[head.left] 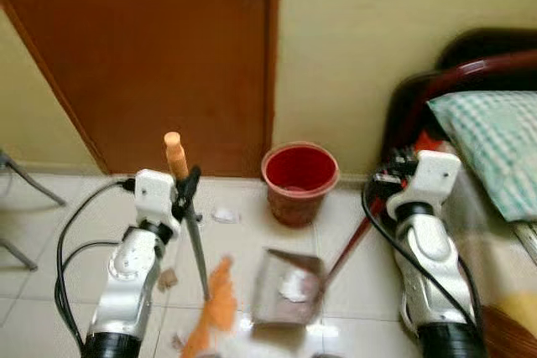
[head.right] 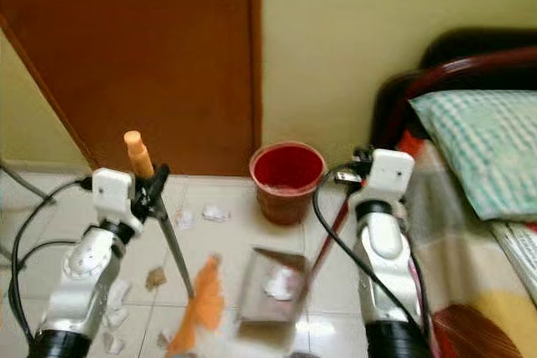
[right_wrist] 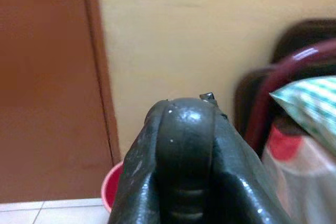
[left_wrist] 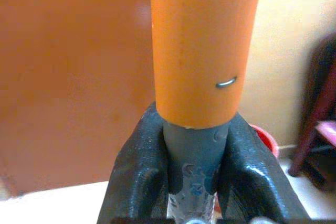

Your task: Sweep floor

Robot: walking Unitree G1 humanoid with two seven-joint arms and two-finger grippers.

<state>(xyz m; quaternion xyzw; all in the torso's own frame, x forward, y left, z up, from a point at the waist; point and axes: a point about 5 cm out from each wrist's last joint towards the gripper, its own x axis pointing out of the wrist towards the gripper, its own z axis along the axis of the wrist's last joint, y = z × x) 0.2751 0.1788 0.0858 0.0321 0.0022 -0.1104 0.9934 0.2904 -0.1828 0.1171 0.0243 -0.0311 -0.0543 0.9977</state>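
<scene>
My left gripper (head.left: 186,190) is shut on the broom's grey shaft just below its orange grip (head.left: 174,155); the wrist view shows both fingers (left_wrist: 135,182) clamped round the shaft (left_wrist: 193,156). The broom's orange bristles (head.left: 216,308) rest on the tiled floor. My right gripper (head.left: 391,172) is shut on the top of the dustpan's dark red handle (head.left: 351,247), and its fingers (right_wrist: 142,182) close over the rounded handle end (right_wrist: 186,140). The grey dustpan (head.left: 273,299) is held just above the floor beside the bristles and holds white paper (head.left: 294,285). A red bucket (head.left: 299,180) stands beyond it by the wall.
Paper scraps (head.left: 225,215) lie on the tiles near the broom, and more scraps (head.right: 113,316) lie by my left arm. A brown door (head.left: 159,56) stands closed ahead. A bed with a checked pillow (head.left: 495,148) lies on the right. Thin metal legs (head.left: 25,182) stand at far left.
</scene>
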